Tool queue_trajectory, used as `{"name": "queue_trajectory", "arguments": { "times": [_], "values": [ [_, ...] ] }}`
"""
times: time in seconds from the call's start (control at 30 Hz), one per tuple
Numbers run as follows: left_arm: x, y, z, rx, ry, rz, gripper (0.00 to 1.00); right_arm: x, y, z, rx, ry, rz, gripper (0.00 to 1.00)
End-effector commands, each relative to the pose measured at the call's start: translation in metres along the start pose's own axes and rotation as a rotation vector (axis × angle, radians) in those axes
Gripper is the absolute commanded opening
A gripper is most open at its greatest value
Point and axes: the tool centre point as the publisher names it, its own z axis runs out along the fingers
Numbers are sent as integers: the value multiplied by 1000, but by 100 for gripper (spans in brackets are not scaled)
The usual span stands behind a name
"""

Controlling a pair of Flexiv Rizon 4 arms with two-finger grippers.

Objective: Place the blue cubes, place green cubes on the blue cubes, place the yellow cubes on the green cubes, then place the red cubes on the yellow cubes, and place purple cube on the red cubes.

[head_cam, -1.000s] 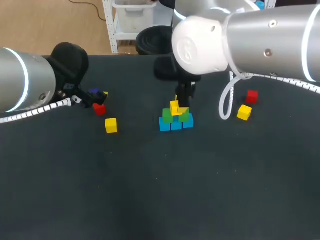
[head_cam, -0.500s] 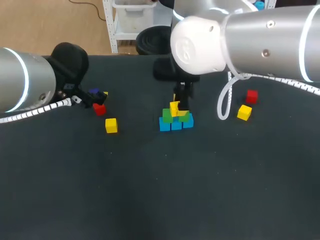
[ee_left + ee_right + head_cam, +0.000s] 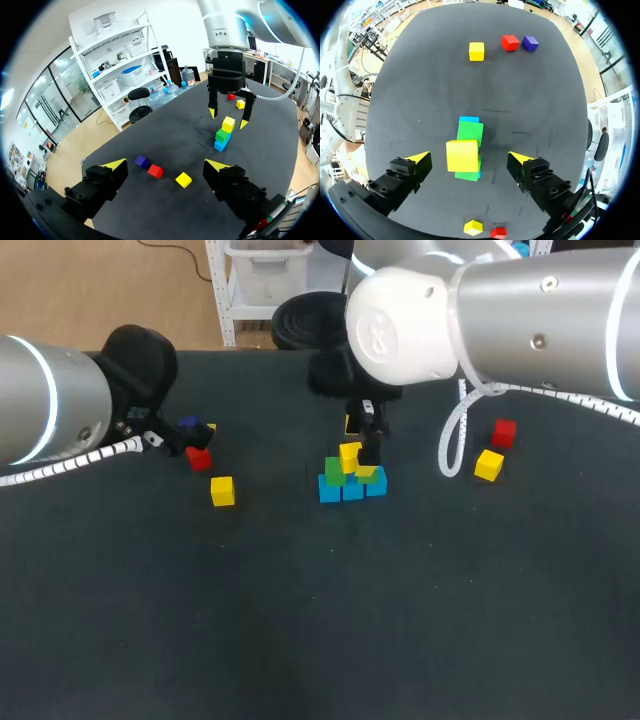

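Your right tool (image 3: 468,158) hangs over the stack at mid-desk (image 3: 300,620), its fingers spread wide on either side of the top yellow cube (image 3: 349,453) without touching it. That cube sits on the green cubes (image 3: 335,472), which rest on the row of blue cubes (image 3: 352,490). Your left tool (image 3: 165,167) is also wide and holds nothing, above the desk near a purple cube (image 3: 142,161), a red cube (image 3: 155,171) and a loose yellow cube (image 3: 183,179). Another red cube (image 3: 504,432) and yellow cube (image 3: 488,465) lie close together on the right side.
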Motion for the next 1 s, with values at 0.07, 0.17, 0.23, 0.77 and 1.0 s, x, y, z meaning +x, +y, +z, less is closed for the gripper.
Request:
{"name": "queue_trajectory", "arguments": {
  "times": [0.07, 0.17, 0.23, 0.77, 1.0],
  "values": [
    [1, -1, 1, -3, -3, -2, 100, -6, 3, 0, 3, -14, -8, 100],
    [1, -1, 1, -3, -3, -2, 100, -10, 3, 2, -1, -21, -12, 100],
    [1, -1, 1, -3, -3, -2, 100, -12, 2, 2, -4, -25, -13, 100],
    [1, -1, 1, -3, -3, -2, 100, -15, -1, 4, -13, -18, -24, 47],
    [1, -1, 1, -3, -3, -2, 100, -17, -1, 4, -16, -16, -29, 46]
  ]
}}
